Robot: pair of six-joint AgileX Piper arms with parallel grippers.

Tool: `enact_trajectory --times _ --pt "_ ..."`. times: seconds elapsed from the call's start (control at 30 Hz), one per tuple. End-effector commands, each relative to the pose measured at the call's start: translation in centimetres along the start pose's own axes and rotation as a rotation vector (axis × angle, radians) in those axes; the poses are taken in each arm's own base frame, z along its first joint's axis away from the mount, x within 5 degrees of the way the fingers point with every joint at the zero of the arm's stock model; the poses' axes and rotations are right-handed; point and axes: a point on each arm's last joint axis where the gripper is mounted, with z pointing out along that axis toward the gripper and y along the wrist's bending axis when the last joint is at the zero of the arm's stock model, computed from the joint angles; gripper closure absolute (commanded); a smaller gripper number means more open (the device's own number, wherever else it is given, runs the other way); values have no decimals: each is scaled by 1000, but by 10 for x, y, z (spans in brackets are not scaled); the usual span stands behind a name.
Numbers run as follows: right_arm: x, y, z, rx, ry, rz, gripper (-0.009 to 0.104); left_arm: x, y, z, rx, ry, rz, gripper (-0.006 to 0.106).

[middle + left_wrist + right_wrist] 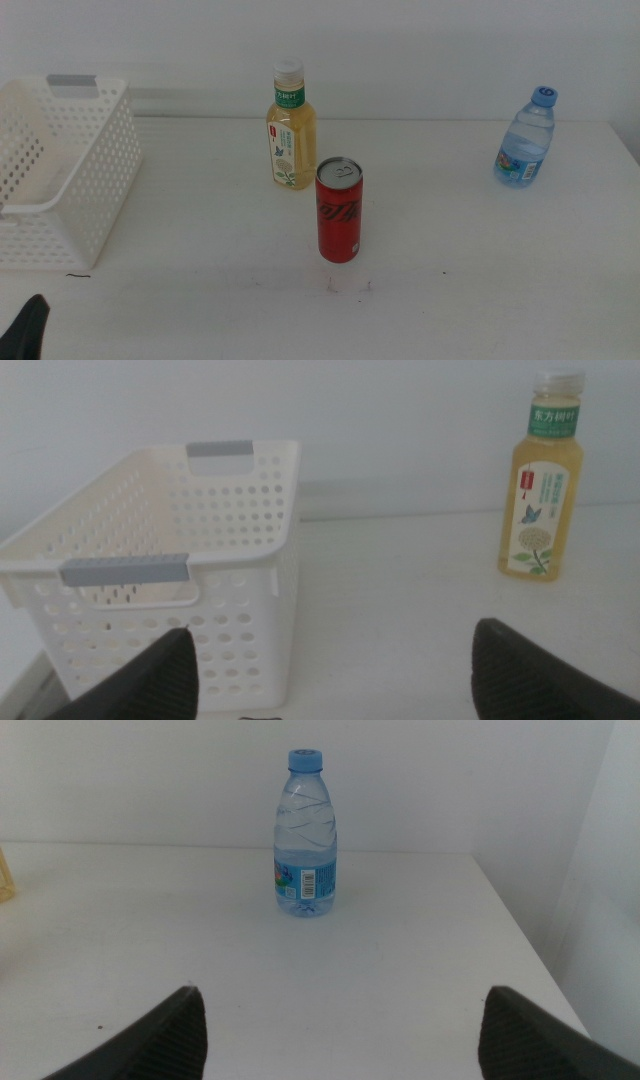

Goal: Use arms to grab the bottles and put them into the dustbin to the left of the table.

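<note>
Tea bottle [291, 130], can [339, 210] and water bottle [526, 138] stand upright on the worktop [450, 260], bin [60, 180] at left. Rigid, slick, probably light; grip mid-body. Both grippers' jaws are spread wide, holding nothing.

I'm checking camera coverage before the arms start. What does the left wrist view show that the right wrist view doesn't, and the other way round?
Only the left wrist view shows the white basket and the whole tea bottle, with the left tool open and nothing between its jaws. Only the right wrist view shows the water bottle, upright beyond the open right tool. Both share the white table and the pale wall behind it. Neither shows the red can.
</note>
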Motion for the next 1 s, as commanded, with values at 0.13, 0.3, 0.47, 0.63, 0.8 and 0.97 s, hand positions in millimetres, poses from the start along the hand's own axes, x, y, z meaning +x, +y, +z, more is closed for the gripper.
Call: enact_trajectory --times 0.13,0.3,0.47,0.63,0.8,0.97 --pt "0 0 0 9 -13 -11 3 -9 -11 27 123 -3 -3 7" --pt "0 0 0 9 -13 -11 3 -13 -44 55 390 -78 66 7" --pt "0 0 0 9 -13 -11 3 8 -80 71 573 -17 56 7" --pt "0 0 0 9 -13 -11 3 21 -99 76 595 -43 83 7" --pt "0 0 0 9 -13 -11 3 33 -104 77 616 16 115 7" --pt "0 0 0 9 -13 -11 3 34 -103 78 608 20 114 7"
